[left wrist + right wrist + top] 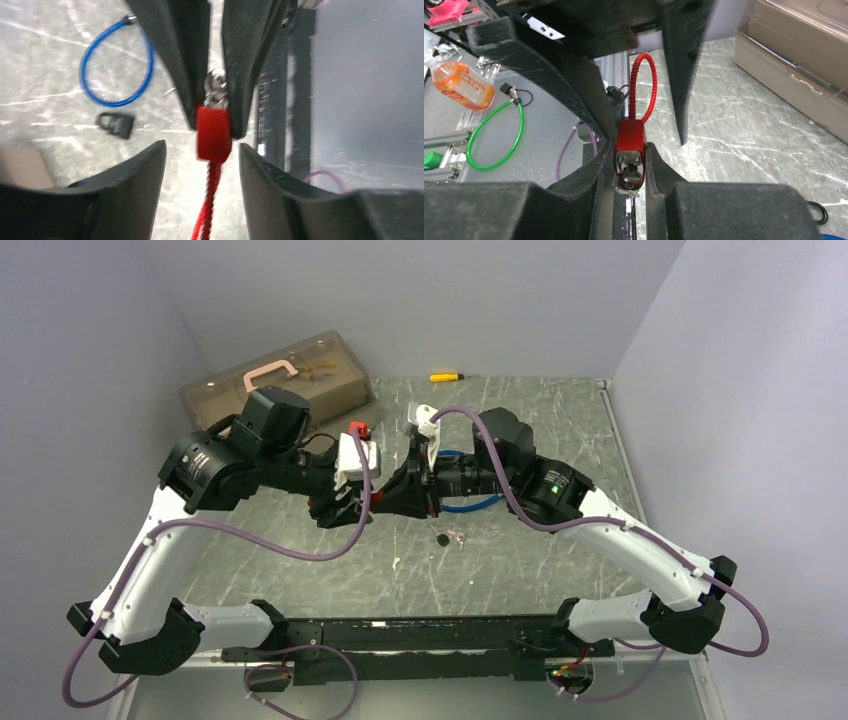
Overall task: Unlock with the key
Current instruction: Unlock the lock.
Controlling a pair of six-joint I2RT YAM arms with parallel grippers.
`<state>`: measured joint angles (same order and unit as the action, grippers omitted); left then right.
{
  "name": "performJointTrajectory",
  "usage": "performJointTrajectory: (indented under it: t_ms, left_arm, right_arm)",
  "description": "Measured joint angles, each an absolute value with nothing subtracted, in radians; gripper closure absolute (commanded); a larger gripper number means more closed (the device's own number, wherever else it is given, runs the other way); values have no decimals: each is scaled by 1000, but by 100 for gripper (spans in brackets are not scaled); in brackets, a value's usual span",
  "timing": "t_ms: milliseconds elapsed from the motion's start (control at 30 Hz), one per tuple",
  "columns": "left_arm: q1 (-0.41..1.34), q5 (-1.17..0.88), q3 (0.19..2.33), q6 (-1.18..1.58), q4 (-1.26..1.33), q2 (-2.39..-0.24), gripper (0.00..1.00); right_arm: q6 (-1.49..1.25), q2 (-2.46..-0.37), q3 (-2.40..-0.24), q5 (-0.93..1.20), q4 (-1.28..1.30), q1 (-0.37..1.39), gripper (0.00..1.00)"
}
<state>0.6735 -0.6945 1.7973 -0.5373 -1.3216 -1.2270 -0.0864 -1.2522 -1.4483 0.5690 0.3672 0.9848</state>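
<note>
Top view: left gripper [352, 506] and right gripper [392, 496] meet tip to tip over mid-table, with the red cable lock [377, 498] barely visible between them. Left wrist: left fingers [135, 185] spread open either side of the lock body, not touching it, while right fingers [175, 60] clamp it, key [216, 85] in its end. Right wrist: right jaws closed on the lock body, key end toward the camera, cable loop between the open left fingers

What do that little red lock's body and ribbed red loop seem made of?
The small red padlock body: probably painted or plastic-coated metal, smooth, softly glossy. The ribbed red cable loop: likely steel cable in a plastic sleeve, judging by its even ridges and bend.
</note>
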Motion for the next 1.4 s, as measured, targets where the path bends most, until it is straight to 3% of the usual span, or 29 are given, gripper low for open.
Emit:
performJointTrajectory:
  t_ms: [33,67,300,467,667,767,800,900,1200,1400]
  left_arm:
    - [673,-658,1803,-553,-1322,-1226,7]
    - [673,-618,1808,-569,-1318,-1221,1]
    - [670,-359,1803,-688,-1152,-1069,1]
    - [670,-356,1721,-754,-1004,-867,1]
    - [674,-464,1583,-806,-923,-760,30]
    - [683,-466,1477,-828,-901,-758,59]
    - [689,-460,1444,-834,-900,-760,61]
    - [721,-409,1375,-853,-878,-756,59]
    - [817,-220,1273,-901,-720,-661,67]
    - [822,-193,1272,-900,-677,-648,64]
  right_arm:
    - [-89,-1252,-1448,564,371,982,100]
    - [-92,-1252,-1448,559,374,980,100]
    - [-139,-1251,-1444,556,366,937,100]
    - [-212,-1250,-1407,554,293,896,100]
    - [-361,-1261,-1344,536,117,880,100]
    - [-443,-1279,-1325,522,-3,880,100]
    - [-464,-1282,-1317,514,-32,880,100]
    - [-521,-1285,-1296,497,-106,880,100]
    - [-599,-1311,-1294,476,-212,898,100]
    - [-612,-1311,-1294,468,-220,910,100]
